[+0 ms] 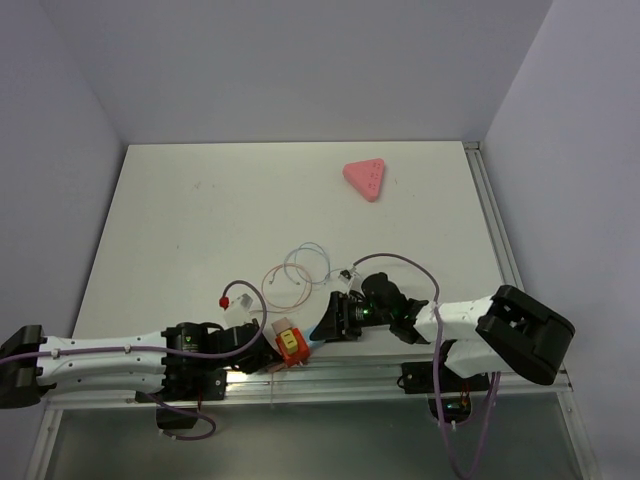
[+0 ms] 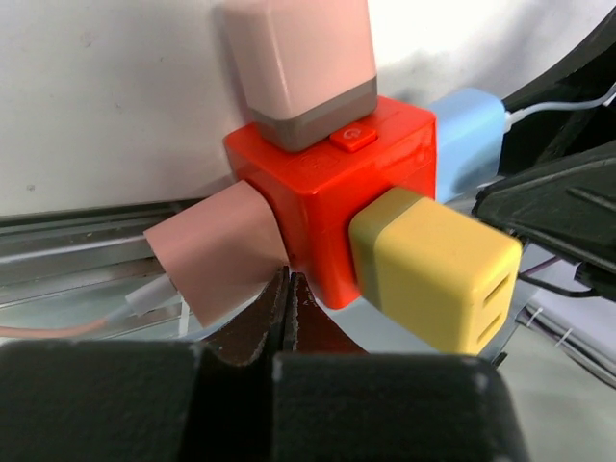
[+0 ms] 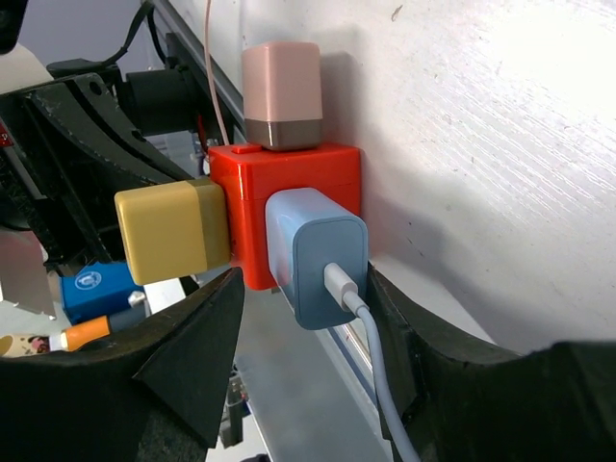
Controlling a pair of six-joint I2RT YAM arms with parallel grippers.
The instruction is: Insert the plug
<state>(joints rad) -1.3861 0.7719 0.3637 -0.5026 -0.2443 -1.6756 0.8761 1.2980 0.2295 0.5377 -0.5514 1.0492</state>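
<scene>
The orange-red block (image 1: 289,343) sits at the worktop's (image 1: 200,220) near edge, with open surface beyond it. The light-blue plug (image 3: 318,255) lies against the block's side, between the right gripper's (image 3: 303,289) parted fingers, neither finger visibly pressing on it. The left gripper (image 2: 289,289) is fully closed just before the block, holding nothing visible.

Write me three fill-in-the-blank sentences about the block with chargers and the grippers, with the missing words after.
1. The plug with the white cable is light-____.
2. The top charger on the orange-red block is ____.
3. The left gripper is ____.
Missing words: blue; yellow; shut.
</scene>
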